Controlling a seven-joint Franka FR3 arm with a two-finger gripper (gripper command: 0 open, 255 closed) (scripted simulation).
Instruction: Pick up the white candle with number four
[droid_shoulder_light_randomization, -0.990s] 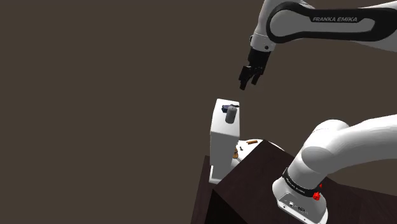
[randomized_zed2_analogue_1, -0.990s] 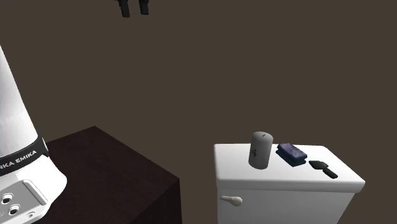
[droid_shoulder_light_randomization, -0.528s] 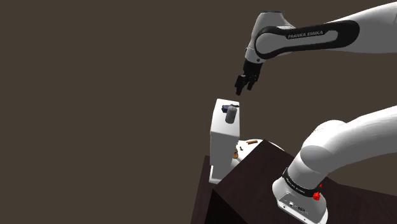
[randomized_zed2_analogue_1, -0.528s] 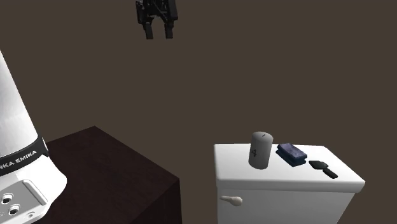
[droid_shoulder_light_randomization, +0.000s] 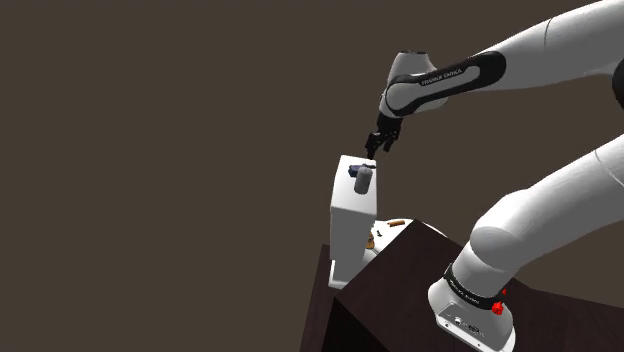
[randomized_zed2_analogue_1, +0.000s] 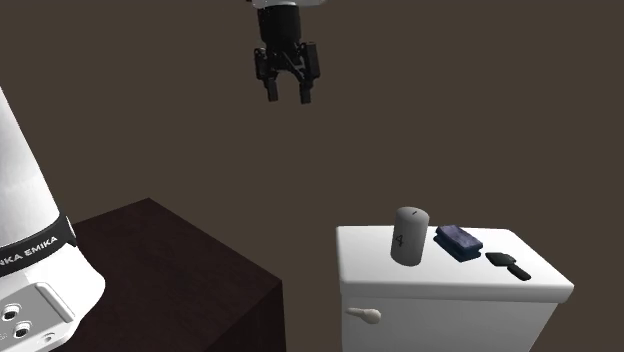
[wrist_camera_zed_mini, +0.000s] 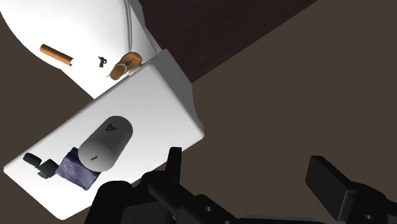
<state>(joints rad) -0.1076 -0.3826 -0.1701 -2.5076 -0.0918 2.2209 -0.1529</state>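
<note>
We see the all-black two-finger tool (randomized_zed2_analogue_1: 287, 97) hanging in the air, its fingers spread apart with nothing between them. In the second exterior view it sits high, toward that view's left of the toilet tank and well apart from it.

The pale grey-white cylindrical candle marked with a four (randomized_zed2_analogue_1: 409, 237) stands upright on the flat white lid of the toilet tank (randomized_zed2_analogue_1: 370, 252), toward the lid's end nearer the dark brown box stand (randomized_zed2_analogue_1: 180, 270). Near the candle lies a small dark blue pad (randomized_zed2_analogue_1: 458, 241), and past that a small black object (randomized_zed2_analogue_1: 509, 264).

In the wrist view we look down on the candle (wrist_camera_zed_mini: 106, 144), which lies off to one side of the released tool (wrist_camera_zed_mini: 245, 162), not between its fingers. In the shoulder view the tool (droid_shoulder_light_randomization: 371, 150) shows above the candle (droid_shoulder_light_randomization: 364, 179).
</note>
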